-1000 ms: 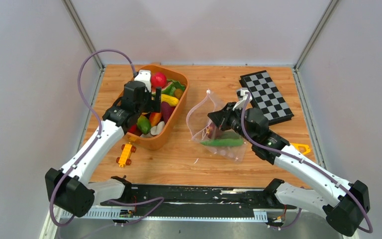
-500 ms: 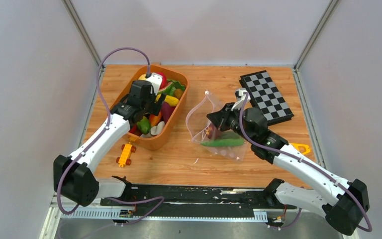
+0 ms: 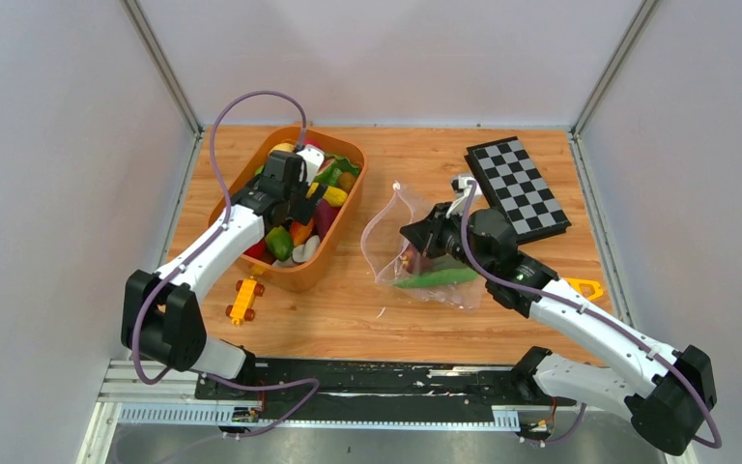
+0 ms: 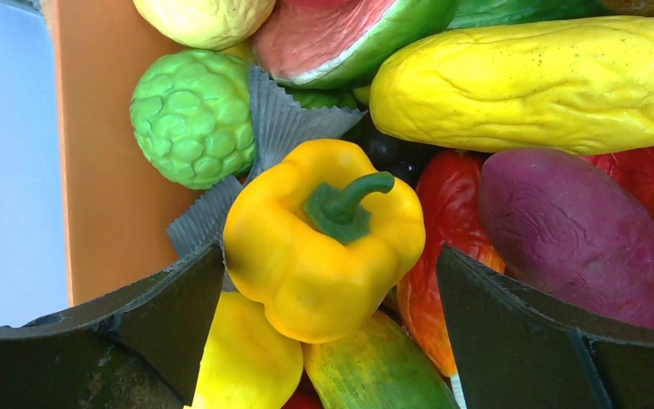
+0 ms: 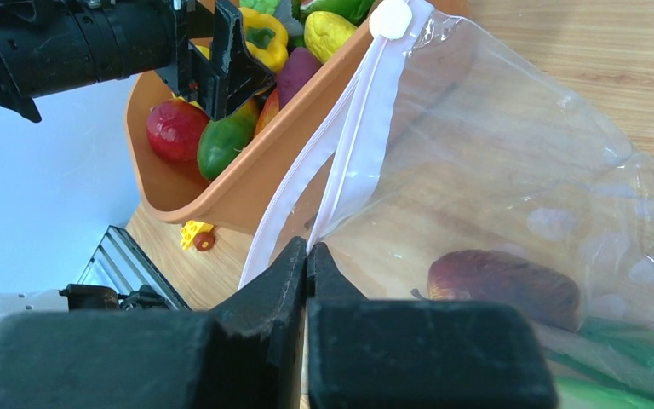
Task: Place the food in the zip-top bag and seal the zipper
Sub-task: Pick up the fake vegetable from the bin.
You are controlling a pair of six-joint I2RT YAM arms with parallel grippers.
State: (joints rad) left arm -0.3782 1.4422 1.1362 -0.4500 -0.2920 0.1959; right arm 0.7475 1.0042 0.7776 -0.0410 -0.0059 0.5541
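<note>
The zip-top bag (image 3: 393, 230) lies mid-table with a green cucumber (image 3: 435, 277) and a red-purple piece (image 3: 413, 258) inside. My right gripper (image 3: 415, 233) is shut on the bag's mouth edge and holds it up. In the right wrist view the gripper (image 5: 307, 251) pinches one zipper (image 5: 353, 128) strip, and the other strip hangs apart, so the mouth gapes. My left gripper (image 3: 301, 205) is open over the orange tub. In the left wrist view its fingers (image 4: 170, 315) stand on either side of a yellow pepper (image 4: 306, 256) without touching it.
The orange tub (image 3: 333, 246) at left holds several toy foods, among them a yellow squash (image 4: 536, 81), a purple piece (image 4: 575, 234) and a green bumpy fruit (image 4: 192, 115). A yellow toy car (image 3: 244, 298) lies in front of it. A checkerboard (image 3: 519, 186) lies at the back right.
My left gripper has moved right and further over the tub, down toward the yellow pepper. My right gripper still holds the bag's edge, and the bag has shifted slightly.
</note>
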